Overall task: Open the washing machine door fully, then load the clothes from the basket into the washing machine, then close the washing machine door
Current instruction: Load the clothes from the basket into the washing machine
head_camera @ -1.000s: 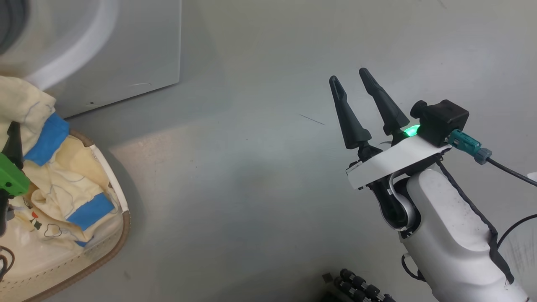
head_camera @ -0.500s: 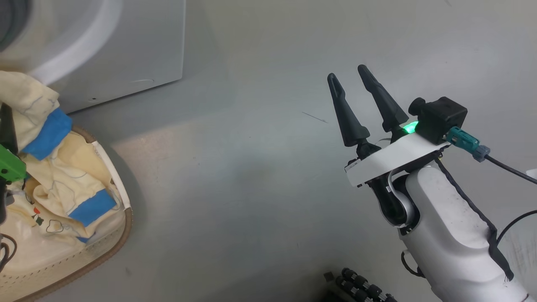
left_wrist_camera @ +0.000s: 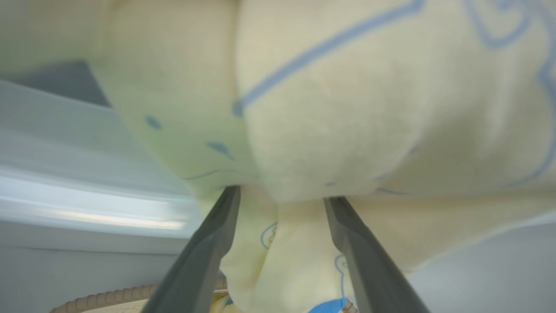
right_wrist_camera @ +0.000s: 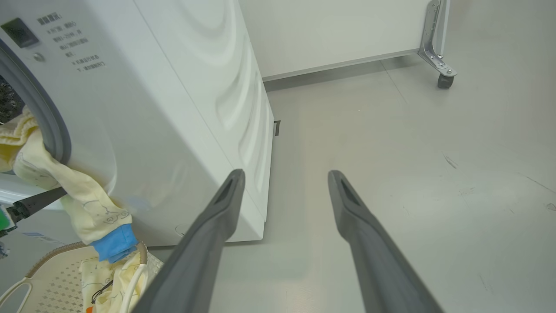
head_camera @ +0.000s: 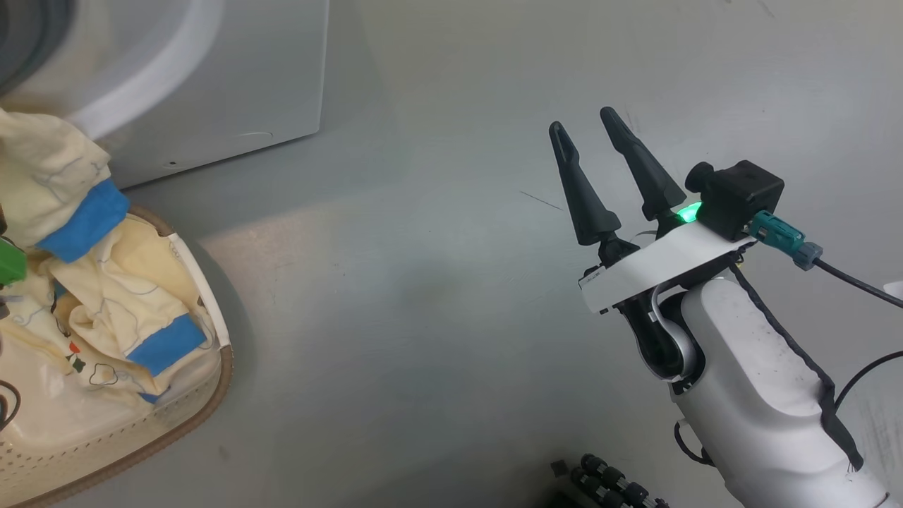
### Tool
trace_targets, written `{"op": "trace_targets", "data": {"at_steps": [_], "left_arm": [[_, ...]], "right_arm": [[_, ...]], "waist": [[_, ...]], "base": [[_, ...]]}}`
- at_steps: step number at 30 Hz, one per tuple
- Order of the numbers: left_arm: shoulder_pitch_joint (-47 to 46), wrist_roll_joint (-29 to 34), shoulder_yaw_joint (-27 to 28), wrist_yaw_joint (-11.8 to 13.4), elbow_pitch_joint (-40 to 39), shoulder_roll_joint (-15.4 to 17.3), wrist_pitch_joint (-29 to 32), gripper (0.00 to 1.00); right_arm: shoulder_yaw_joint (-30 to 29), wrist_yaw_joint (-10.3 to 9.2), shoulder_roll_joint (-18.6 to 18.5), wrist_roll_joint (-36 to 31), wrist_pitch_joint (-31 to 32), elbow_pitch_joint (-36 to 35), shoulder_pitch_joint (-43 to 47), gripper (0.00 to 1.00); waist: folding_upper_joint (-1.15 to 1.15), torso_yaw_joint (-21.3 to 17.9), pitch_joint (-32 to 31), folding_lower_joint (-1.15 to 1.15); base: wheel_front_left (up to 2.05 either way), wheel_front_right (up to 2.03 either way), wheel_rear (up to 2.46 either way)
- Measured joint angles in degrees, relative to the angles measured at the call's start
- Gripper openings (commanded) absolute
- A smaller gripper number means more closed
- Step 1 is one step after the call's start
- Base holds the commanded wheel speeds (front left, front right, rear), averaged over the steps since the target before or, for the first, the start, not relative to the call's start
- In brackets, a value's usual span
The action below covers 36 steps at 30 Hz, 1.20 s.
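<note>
The white washing machine point(right_wrist_camera: 173, 108) stands at the left with its grey gasket point(right_wrist_camera: 47, 126) showing; the washing machine door is out of view. One cream-yellow garment point(right_wrist_camera: 74, 191) with a blue cuff hangs out of the drum mouth over the basket point(head_camera: 204, 395), where more clothes point(head_camera: 120, 310) lie. My left gripper point(left_wrist_camera: 281, 193) has its fingers spread wide, and the garment point(left_wrist_camera: 347, 108) is draped over and between the tips. My right gripper point(head_camera: 583, 121) hangs open and empty above the bare floor, well to the right of the machine.
Grey floor point(head_camera: 423, 317) stretches between the basket and my right arm. A white panel on a metal leg with a caster point(right_wrist_camera: 443, 80) stands behind the machine. A black ribbed part point(head_camera: 607, 487) of my base sits at the bottom edge.
The head camera has drifted, sliding the scene slightly right. The hanging garment and my left gripper have risen a little toward the machine. My right arm has barely moved.
</note>
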Motion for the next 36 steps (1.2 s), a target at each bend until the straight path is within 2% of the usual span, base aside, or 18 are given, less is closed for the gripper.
{"op": "trace_targets", "data": {"at_steps": [9, 10, 11, 13, 26, 36], "left_arm": [[-0.34, 0.40, -1.20, 0.00, 1.24, 0.11, -3.35, 1.00], [-0.44, 0.38, -1.36, 0.00, 1.48, 0.12, -3.48, 0.65], [-0.58, 0.38, -1.48, 0.00, 1.71, 0.14, -3.48, 0.65], [-0.81, 0.34, -1.76, 0.00, 2.14, 0.11, -3.66, 0.00], [-0.98, -1.57, -4.94, 0.00, 2.27, -1.80, -5.44, 0.00], [2.62, -2.43, -7.12, 0.00, -2.45, -1.89, -7.88, 0.00]], "right_arm": [[-0.11, 0.00, 0.01, 0.00, 0.00, 0.00, -0.04, 1.00], [-0.11, 0.00, 0.02, 0.00, 0.00, 0.00, -0.04, 1.00], [-0.11, 0.00, 0.04, 0.00, 0.00, 0.00, -0.04, 1.00], [-0.13, 0.00, 0.07, 0.00, 0.00, 0.00, -0.05, 1.00], [-1.02, 0.00, 0.16, 0.00, 0.00, 0.65, -0.04, 1.00], [-1.36, 0.00, 0.16, 0.01, 0.00, 1.35, 0.31, 1.00]], "waist": [[0.00, 0.00, 0.04, 0.00], [0.00, -0.01, 0.05, 0.00], [0.00, -0.01, 0.05, 0.00], [0.00, 0.00, 0.03, 0.00], [0.00, 0.89, -1.91, 0.00], [0.00, 2.50, -4.66, 0.00]], "base": [[0.00, 0.00, 0.00], [0.00, 0.00, 0.00], [0.00, 0.00, 0.00], [0.00, 0.00, 0.00], [0.00, 0.00, 0.00], [0.00, 0.00, 0.00]]}}
